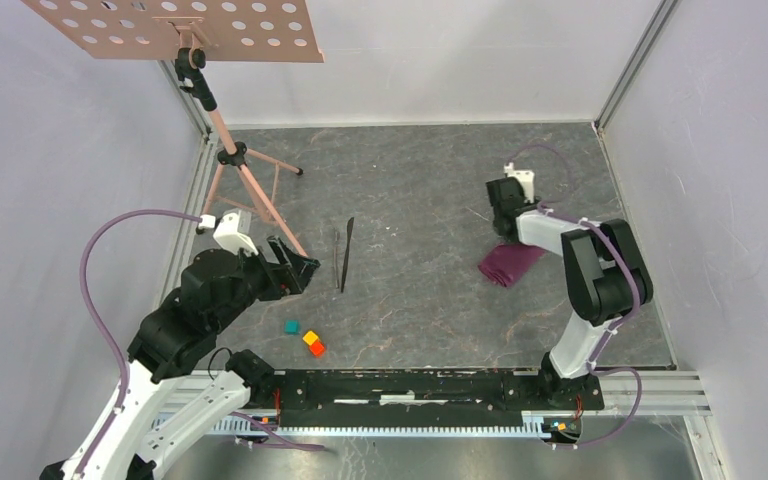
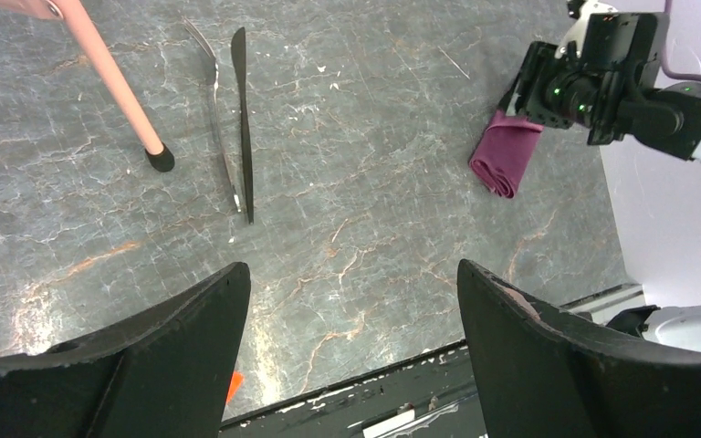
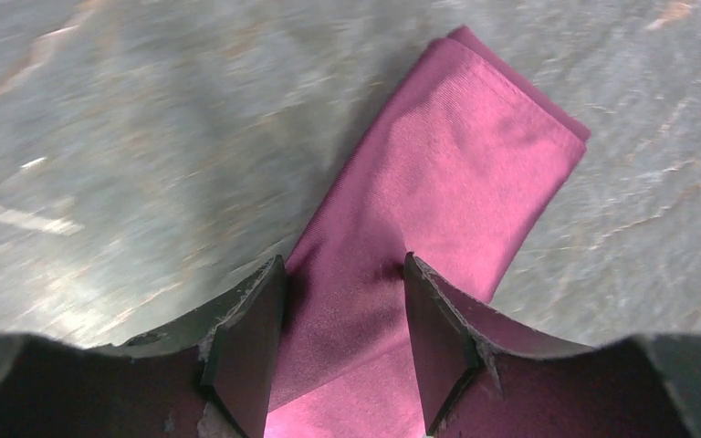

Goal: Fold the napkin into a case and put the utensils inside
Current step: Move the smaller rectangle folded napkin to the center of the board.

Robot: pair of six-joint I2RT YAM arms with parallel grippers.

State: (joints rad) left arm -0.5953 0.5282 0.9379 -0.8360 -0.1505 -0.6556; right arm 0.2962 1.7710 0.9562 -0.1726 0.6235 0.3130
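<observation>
I see the napkin (image 1: 510,263) folded into a narrow plum strip on the right side of the worktop (image 1: 410,170), directly under my right end effector (image 3: 342,338). On the right wrist camera its fingers (image 3: 246,356) stand partway apart, tips down over the near end of the cloth. The cloth runs between them and shows past the right one too. I cannot tell whether they press on it.

The knife (image 1: 347,255) and fork (image 1: 338,258) lie side by side mid-worktop, well apart from the napkin. My left end effector (image 1: 302,268) hovers near them, jaws wide apart and empty.

A teal block (image 1: 291,327), a yellow block (image 1: 310,338) and an orange block (image 1: 317,349) sit nearer the arm bases.
</observation>
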